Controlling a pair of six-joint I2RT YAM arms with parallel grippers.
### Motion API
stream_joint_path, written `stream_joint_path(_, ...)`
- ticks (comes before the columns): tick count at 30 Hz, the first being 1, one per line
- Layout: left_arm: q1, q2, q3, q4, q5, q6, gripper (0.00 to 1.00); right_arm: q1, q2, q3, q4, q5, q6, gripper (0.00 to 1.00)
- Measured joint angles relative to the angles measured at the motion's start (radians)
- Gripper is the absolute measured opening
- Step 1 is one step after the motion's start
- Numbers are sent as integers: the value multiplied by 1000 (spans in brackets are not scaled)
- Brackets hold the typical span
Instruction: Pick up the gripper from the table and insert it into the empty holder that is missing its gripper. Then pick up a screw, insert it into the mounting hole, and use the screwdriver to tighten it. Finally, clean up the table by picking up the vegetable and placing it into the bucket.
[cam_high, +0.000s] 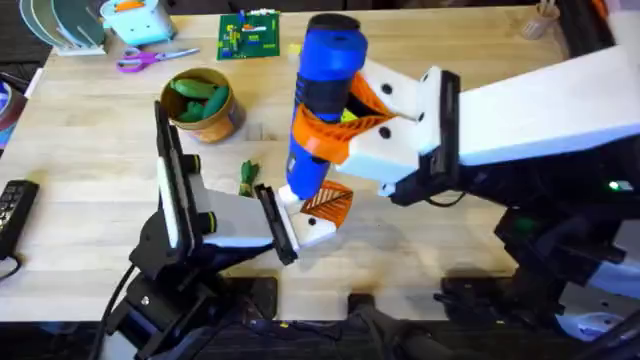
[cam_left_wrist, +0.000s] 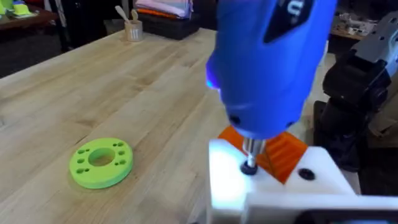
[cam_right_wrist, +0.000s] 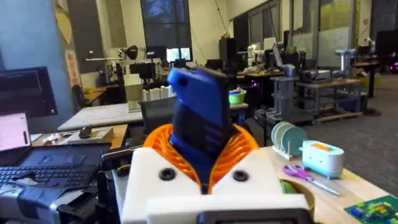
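the tightening step is in hand: the right gripper (cam_high: 350, 118) has its fingers closed on the screwdriver (cam_high: 325, 75), its bit down on the screw (cam_left_wrist: 249, 168) in the holder (cam_left_wrist: 273, 186), where the orange gripper (cam_left_wrist: 280, 152) already sits. i cannot tell how the left arm's fingers stand. the vegetable (cam_high: 247, 178) lies on the table (cam_high: 100, 150) near the bucket (cam_high: 205, 105). next, i judge, keep the bit seated while turning.

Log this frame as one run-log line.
stage: tightening screw | right gripper: shut on screwdriver, bit on holder | vegetable: on table, beside bucket | left gripper: unclear

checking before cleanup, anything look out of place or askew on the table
One thing: the small green vegetable lies loose on the table beside the bucket, not in it. The right gripper holds the screwdriver on the holder, as expected.
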Motion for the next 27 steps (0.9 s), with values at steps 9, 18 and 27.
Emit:
stream_joint_path(9, 0, 0, 0, 0, 0, 0, 5, 0, 22, 0, 10, 5, 19, 24)
stream_joint_path(18, 0, 0, 0, 0, 0, 0, 5, 0, 30, 0, 73, 0, 21, 24)
stream_joint_path(27, 0, 0, 0, 0, 0, 0, 5, -55, -28, 0, 163, -2, 8, 24)
